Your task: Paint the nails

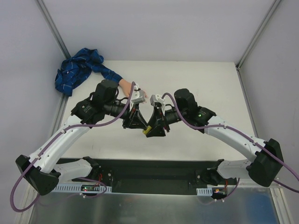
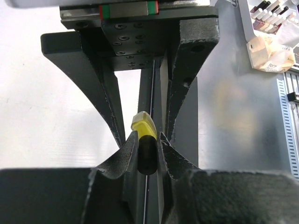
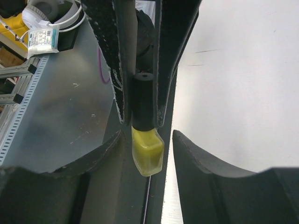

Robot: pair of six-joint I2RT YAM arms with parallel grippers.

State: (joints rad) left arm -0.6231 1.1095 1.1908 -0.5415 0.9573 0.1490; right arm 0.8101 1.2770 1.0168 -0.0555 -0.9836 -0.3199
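Your left gripper point(image 2: 148, 150) clenches the yellow-ended bottle point(image 2: 145, 140); your right gripper point(image 3: 148, 142) flanks it, grip unclear; pinkish nails point(image 1: 144, 94) at twelve o'clock.

walls: pale grey panels point(image 1: 154, 28) | table point(image 1: 205, 79): white top | front: grey metal shelf point(image 1: 154, 207) | light: even

Bottle point(image 3: 142, 105) black, yellow end point(image 3: 147, 151); sleeve point(image 1: 79, 69) blue plaid; mannequin hand point(image 1: 127, 86) flesh-coloured; table point(image 1: 196, 84) white.
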